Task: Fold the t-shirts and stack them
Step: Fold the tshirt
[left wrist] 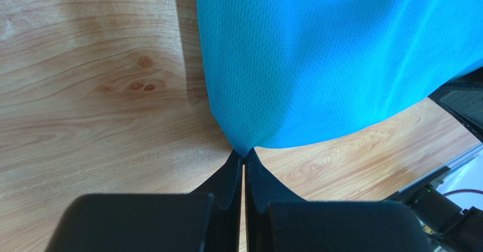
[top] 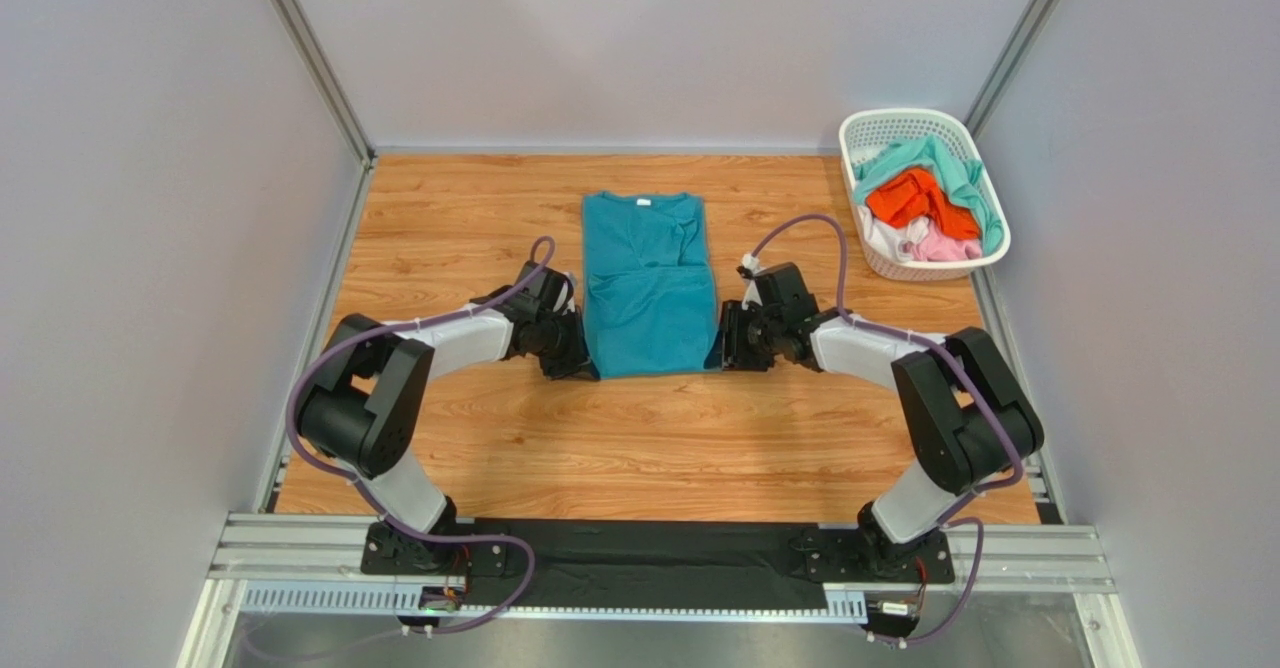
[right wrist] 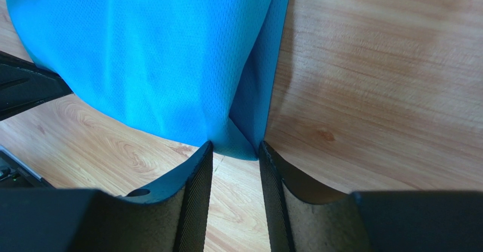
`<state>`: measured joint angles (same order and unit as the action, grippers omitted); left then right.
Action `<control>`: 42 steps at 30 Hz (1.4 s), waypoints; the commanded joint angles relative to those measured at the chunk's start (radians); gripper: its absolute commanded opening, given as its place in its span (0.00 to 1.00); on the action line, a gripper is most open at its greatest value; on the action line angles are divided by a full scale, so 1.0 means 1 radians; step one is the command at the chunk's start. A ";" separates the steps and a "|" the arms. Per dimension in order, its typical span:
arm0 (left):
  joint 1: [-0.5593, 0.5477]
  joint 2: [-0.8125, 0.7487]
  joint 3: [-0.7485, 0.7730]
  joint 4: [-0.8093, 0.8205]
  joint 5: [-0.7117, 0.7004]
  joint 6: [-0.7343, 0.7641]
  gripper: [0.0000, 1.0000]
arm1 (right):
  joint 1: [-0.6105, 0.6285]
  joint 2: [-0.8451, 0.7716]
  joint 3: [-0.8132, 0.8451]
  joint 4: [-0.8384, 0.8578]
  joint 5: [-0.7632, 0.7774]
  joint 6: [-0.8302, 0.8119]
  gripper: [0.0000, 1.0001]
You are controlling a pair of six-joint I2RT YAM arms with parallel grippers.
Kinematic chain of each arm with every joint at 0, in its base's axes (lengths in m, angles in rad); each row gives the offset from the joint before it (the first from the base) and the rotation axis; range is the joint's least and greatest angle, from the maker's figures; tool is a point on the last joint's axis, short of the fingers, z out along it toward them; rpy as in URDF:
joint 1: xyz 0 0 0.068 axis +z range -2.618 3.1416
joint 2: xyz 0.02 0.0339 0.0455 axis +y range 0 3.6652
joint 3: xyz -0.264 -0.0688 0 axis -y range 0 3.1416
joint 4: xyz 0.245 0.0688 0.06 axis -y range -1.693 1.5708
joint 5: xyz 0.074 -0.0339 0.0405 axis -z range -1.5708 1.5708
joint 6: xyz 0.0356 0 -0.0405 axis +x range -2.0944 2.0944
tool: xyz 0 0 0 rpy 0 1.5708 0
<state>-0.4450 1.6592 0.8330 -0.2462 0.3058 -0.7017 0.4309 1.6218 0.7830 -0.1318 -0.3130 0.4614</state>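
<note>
- Left pincer (left wrist: 244,157): closed, tips pinching the near-left hem corner of the teal t-shirt (top: 646,286); corner drawn to a point, cloth tenting slightly above the surface (top: 451,233).
- Right pincer (right wrist: 235,145): jaws apart, straddling the near-right hem corner; cloth between the tips, not yet clamped.
- Teal t-shirt: laid flat mid-surface, neck with white label (top: 643,203) at the far end, hem near; a narrow panel, its sides apparently folded in.
- Remaining stock: orange t-shirt (top: 906,196), mint-green t-shirt (top: 947,158) and pale pink t-shirt (top: 944,245), heaped in the white basket (top: 864,136) at far right.
- Step judged in hand: securing both hem corners ahead of carrying hem toward neck.
- Hazard: shallow bite on the right, catching only one layer of the doubled edge. Likely result: lower layer left behind, side fold opening.
- Hazard: lifting with only the left corner gripped. Likely result: panel dragged askew.
- Hazard: tips scraping the wood on closing. Cause: too low an approach.
</note>
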 commanded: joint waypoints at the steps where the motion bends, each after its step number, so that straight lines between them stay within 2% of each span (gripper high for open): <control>1: 0.002 -0.009 -0.017 0.002 -0.017 -0.001 0.00 | -0.001 -0.028 -0.025 0.020 -0.026 0.016 0.37; 2: 0.002 -0.010 -0.028 0.004 -0.019 -0.010 0.00 | -0.001 -0.039 -0.037 0.020 -0.026 0.017 0.35; 3: 0.002 -0.010 -0.034 0.007 -0.017 -0.015 0.00 | -0.001 -0.040 -0.040 0.020 -0.028 0.019 0.28; 5: 0.002 -0.012 -0.058 0.024 -0.008 -0.024 0.00 | 0.000 -0.040 -0.051 0.031 -0.044 0.023 0.25; 9: 0.002 -0.038 -0.104 0.053 0.012 -0.044 0.00 | 0.000 -0.039 -0.094 0.069 -0.080 0.049 0.08; 11: 0.000 -0.055 -0.138 0.047 0.006 -0.053 0.00 | 0.005 -0.049 -0.116 0.089 -0.095 0.057 0.07; 14: -0.009 -0.116 -0.188 0.036 -0.017 -0.070 0.00 | 0.017 -0.082 -0.160 0.098 -0.097 0.074 0.01; 21: -0.086 -0.260 -0.310 -0.014 -0.079 -0.117 0.00 | 0.052 -0.212 -0.286 0.089 -0.070 0.128 0.00; 26: -0.167 -0.428 -0.425 -0.050 -0.106 -0.179 0.00 | 0.110 -0.391 -0.372 0.005 -0.041 0.135 0.00; 29: -0.253 -0.548 -0.459 -0.102 -0.114 -0.231 0.00 | 0.181 -0.489 -0.369 -0.119 -0.031 0.132 0.00; 30: -0.300 -0.615 -0.463 -0.181 -0.143 -0.260 0.00 | 0.225 -0.546 -0.358 -0.225 -0.018 0.134 0.00; 31: -0.301 -0.616 -0.460 -0.182 -0.143 -0.277 0.00 | 0.245 -0.547 -0.358 -0.226 -0.012 0.134 0.00; 34: -0.362 -0.768 -0.462 -0.297 -0.189 -0.338 0.00 | 0.317 -0.667 -0.331 -0.359 0.002 0.145 0.00; 38: -0.414 -1.007 -0.451 -0.381 -0.163 -0.361 0.00 | 0.350 -0.793 -0.280 -0.515 -0.040 0.135 0.00; 42: -0.440 -1.164 -0.426 -0.439 -0.155 -0.374 0.00 | 0.359 -0.881 -0.199 -0.641 -0.133 0.108 0.00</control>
<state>-0.8707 0.5762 0.3683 -0.5838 0.1532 -1.0397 0.7818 0.7914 0.5087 -0.6243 -0.3767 0.5861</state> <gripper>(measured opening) 0.006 0.008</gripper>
